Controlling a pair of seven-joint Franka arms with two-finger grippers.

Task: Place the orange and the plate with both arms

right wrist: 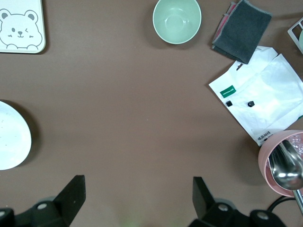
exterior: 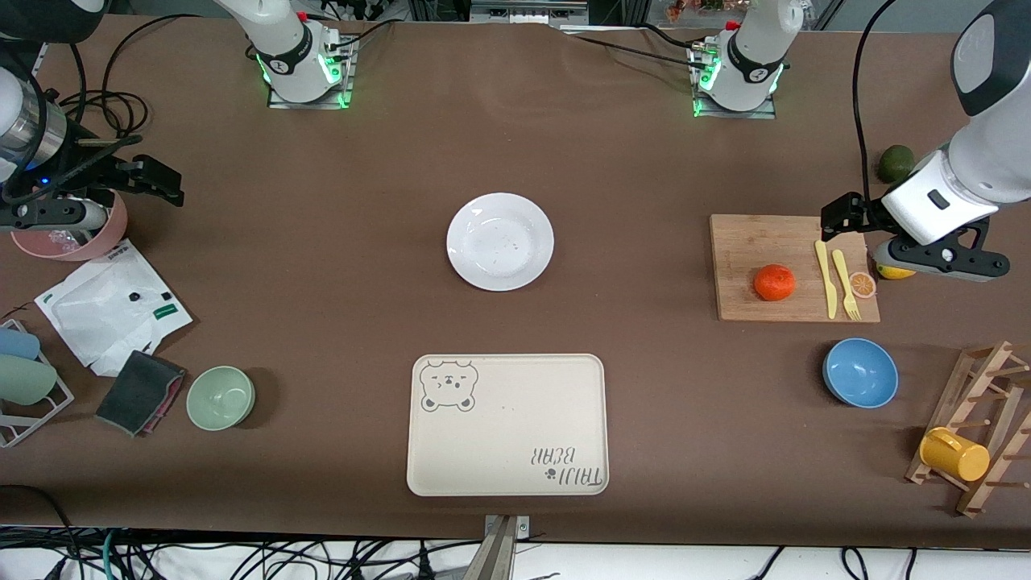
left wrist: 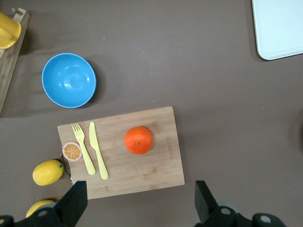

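Note:
The orange (exterior: 775,283) sits on a wooden cutting board (exterior: 757,242) toward the left arm's end; it also shows in the left wrist view (left wrist: 138,140). The white plate (exterior: 500,241) lies mid-table, and its edge shows in the right wrist view (right wrist: 12,135). My left gripper (exterior: 842,216) hangs open and empty over the board's edge (left wrist: 139,191), apart from the orange. My right gripper (exterior: 149,177) hangs open and empty over bare table (right wrist: 138,184) at the right arm's end, well away from the plate.
A cream bear tray (exterior: 507,424) lies nearer the camera than the plate. A yellow knife and fork (exterior: 838,282), an orange slice (exterior: 863,284) and a lemon (exterior: 894,272) are by the board. A blue bowl (exterior: 860,372), green bowl (exterior: 221,397), pink bowl (exterior: 76,238), white bag (exterior: 113,306) and mug rack (exterior: 979,439) stand around.

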